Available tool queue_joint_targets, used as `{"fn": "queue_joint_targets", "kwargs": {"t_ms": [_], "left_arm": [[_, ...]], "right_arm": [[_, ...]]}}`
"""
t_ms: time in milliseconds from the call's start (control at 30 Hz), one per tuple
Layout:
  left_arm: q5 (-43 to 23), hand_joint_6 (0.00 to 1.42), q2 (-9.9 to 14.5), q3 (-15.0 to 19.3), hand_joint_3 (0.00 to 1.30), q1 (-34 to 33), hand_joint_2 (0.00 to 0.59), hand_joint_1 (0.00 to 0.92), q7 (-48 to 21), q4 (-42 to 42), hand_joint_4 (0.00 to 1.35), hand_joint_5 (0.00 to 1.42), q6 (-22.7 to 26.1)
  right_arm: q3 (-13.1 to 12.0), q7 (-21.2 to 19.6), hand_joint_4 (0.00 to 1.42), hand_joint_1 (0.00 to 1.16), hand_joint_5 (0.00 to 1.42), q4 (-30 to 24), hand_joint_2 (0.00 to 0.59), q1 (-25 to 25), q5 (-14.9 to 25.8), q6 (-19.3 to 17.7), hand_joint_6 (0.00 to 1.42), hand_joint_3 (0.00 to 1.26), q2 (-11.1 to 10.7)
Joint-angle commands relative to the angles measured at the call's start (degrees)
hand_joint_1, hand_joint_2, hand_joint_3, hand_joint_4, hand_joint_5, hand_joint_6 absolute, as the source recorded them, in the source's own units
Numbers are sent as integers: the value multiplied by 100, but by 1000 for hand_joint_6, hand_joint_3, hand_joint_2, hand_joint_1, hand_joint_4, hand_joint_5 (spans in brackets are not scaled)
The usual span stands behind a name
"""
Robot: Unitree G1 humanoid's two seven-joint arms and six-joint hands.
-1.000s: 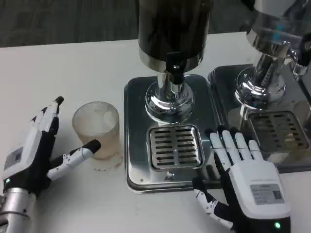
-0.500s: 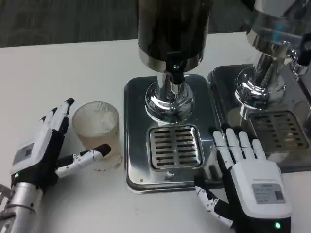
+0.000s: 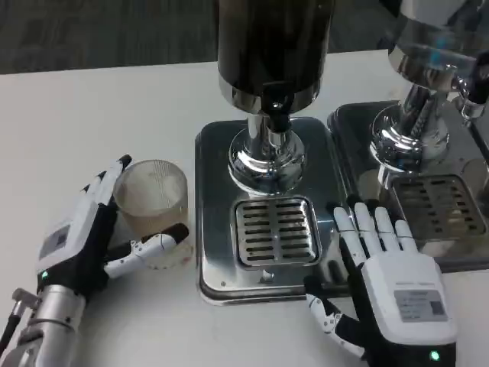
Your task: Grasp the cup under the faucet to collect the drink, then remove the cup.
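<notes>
The ribbed clear cup (image 3: 152,210) stands upright on the white table (image 3: 92,115), just left of the steel drip tray (image 3: 210,229) and not under the black faucet (image 3: 276,107) of the dark dispenser (image 3: 273,46). The left hand (image 3: 84,241) is open around the cup, its fingers (image 3: 107,183) at the cup's left side and its thumb (image 3: 153,245) across the cup's front base, and firm contact cannot be confirmed. The right hand (image 3: 382,267) lies flat and open, holding nothing, with its fingertips on the right edge of the tray beside the slotted grate (image 3: 273,232); a 2nd chrome dispenser (image 3: 428,76) stands at the right.
</notes>
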Motion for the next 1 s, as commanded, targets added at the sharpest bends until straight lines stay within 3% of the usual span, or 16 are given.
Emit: {"fn": "queue_joint_targets", "kwargs": {"t_ms": [33,367,467,600,700,833,1000], "left_arm": [[-4,0,-69,-85,0,-209,0,129,51,154,0,0,83],[179,38,-135,-356,0,-514,15,245,128,302,0,36,286],[173,117,-150,-425,0,-538,24,274,192,318,0,110,297],[170,329,-206,-459,0,-505,28,292,398,331,0,255,242],[197,567,-244,-512,19,-490,35,314,540,340,154,437,215],[242,843,-262,-598,209,-459,55,384,773,333,409,656,188],[326,994,-251,-685,364,-389,71,440,1162,301,601,807,166]], "right_arm": [[30,-42,0,390,0,-89,425,26,-44,70,31,72,5],[48,30,0,391,0,-153,425,33,-47,86,39,81,-25],[48,51,0,391,0,-187,425,61,-44,112,43,82,-17],[47,39,0,392,0,-221,425,105,-45,156,46,80,-14],[50,44,0,392,0,-237,425,113,-41,167,47,77,-25],[50,52,0,392,0,-242,425,111,-32,179,48,75,-27],[36,67,0,400,0,-245,418,114,0,162,58,74,-45]]}}
